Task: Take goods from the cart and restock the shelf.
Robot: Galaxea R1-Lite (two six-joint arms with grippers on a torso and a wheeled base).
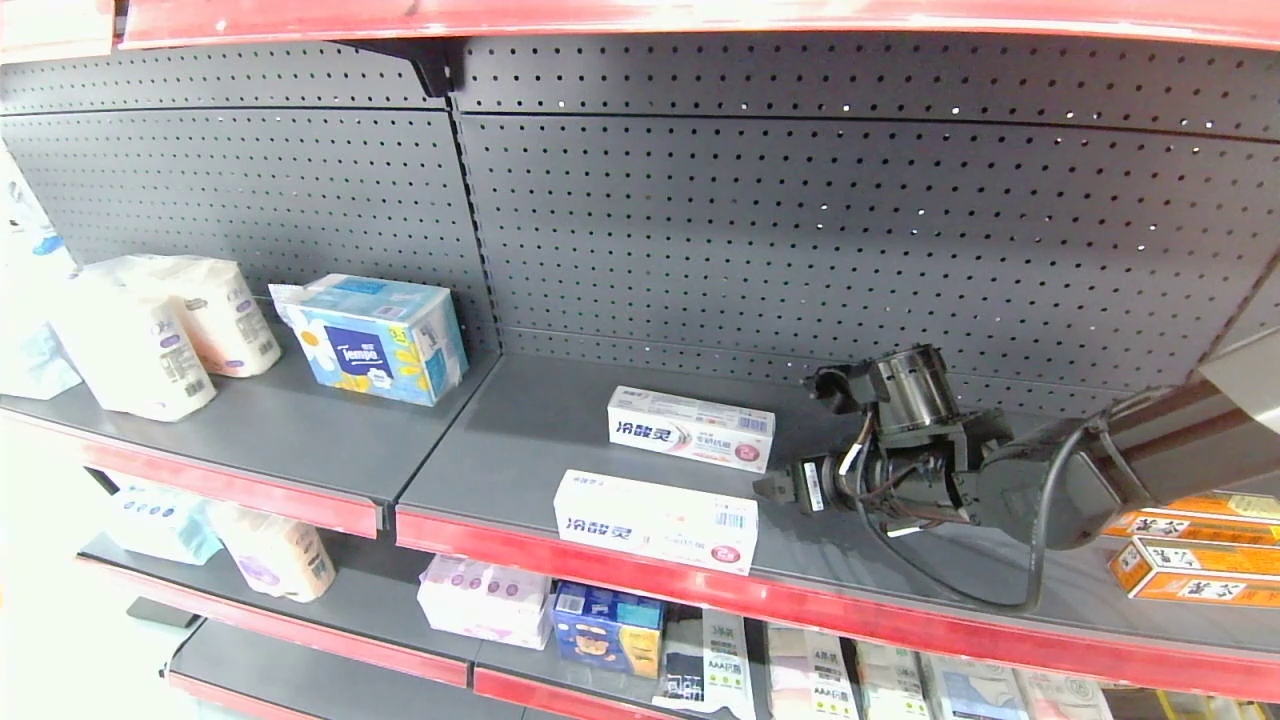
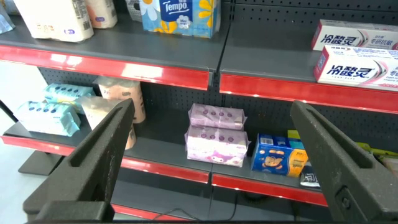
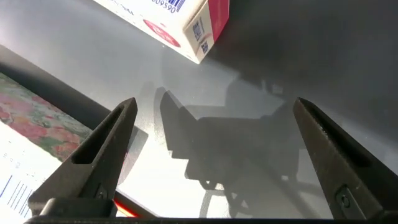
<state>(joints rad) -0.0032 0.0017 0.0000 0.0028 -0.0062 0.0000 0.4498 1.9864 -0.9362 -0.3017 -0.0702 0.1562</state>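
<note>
Right gripper (image 3: 212, 107) hung over the shelf (image 1: 520, 430), jaws wide, empty, just beside the front toothpaste box (image 1: 655, 520); box lay along the front edge, presumably for display; left gripper (image 2: 211, 106) likewise wide, empty.

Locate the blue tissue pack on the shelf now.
In the head view the blue tissue pack sits on the left shelf section by the back panel, with white paper rolls to its left and toothpaste boxes to its right.
</note>
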